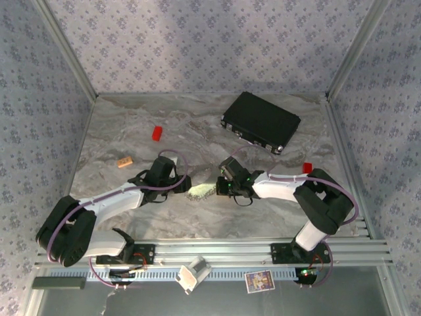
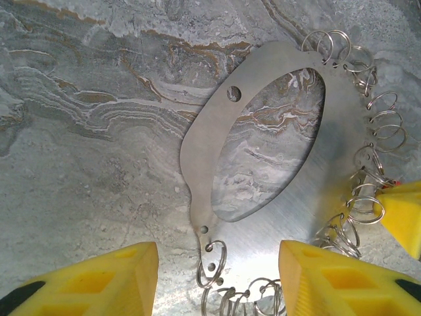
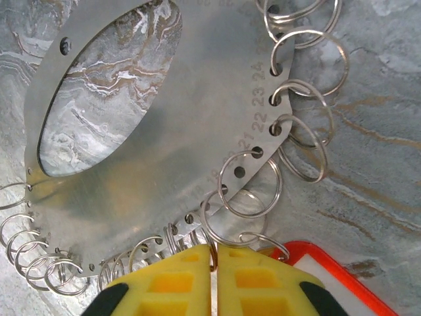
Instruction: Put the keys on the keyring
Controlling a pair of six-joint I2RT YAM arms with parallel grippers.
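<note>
While the left fingers (image 2: 112, 280) stand open astride the lower edge of the keyring plate (image 2: 276, 230), the right fingers (image 3: 250, 276) are pressed closed, tips at a split ring (image 3: 250, 184); can't tell if it's pinched. Plate lies flat on the marble tabletop (image 2: 79, 131), lower centre of the top view, rings lining its rim. Red-rimmed tag (image 3: 329, 276) lower right in the right wrist view.

Grey marbled tabletop (image 1: 125, 131), pale patterned walls (image 1: 197, 46) on three sides, metal rail (image 1: 230, 251) at near edge, seemingly soft light

Ring-edged plate (image 3: 197, 145) occupies the table (image 1: 131, 131) centre; black case (image 1: 262, 120) blocks far right.
</note>
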